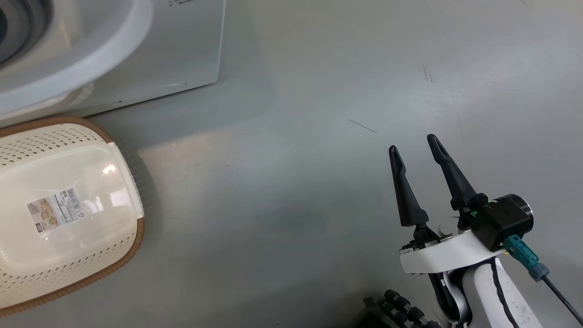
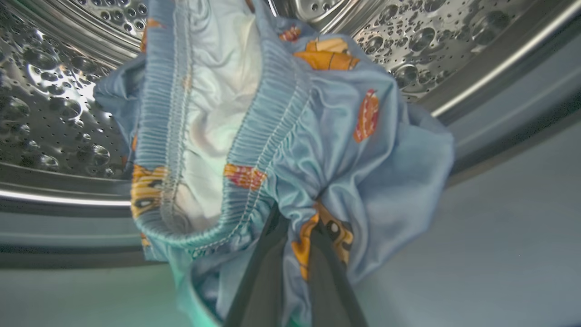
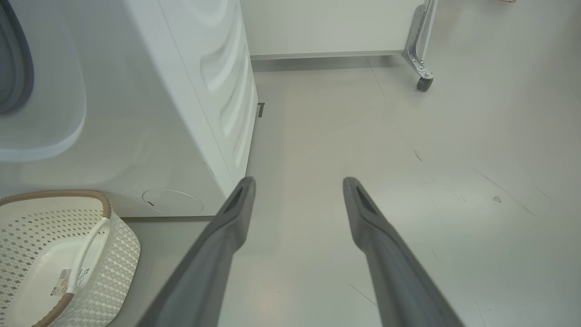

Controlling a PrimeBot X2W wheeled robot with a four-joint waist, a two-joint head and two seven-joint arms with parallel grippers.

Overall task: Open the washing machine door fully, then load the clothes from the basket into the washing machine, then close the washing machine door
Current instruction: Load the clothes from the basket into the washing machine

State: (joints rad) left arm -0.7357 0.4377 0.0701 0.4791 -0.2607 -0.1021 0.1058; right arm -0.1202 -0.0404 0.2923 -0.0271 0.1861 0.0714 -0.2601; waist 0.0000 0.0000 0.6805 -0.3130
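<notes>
Left wrist view: my left claw (image 2: 297, 222) pinches the clothes (image 2: 327, 136), which hang at the mouth of the drum (image 2: 45, 113). The fabric looks light, limp and slippery. I judge the gathered waistband (image 2: 268, 136) the surest hold. Right claw (image 1: 412, 142) is spread, idle.

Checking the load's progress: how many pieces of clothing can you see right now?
1: a blue piece in the shut left gripper, at the drum. The basket holds none; others may hide in the drum.

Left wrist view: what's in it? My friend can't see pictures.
Light blue clothes with orange cartoon prints are bunched where the left arm's two dark jaws pinch them shut. Behind is the washing machine's shiny steel drum, dotted with holes.
</notes>
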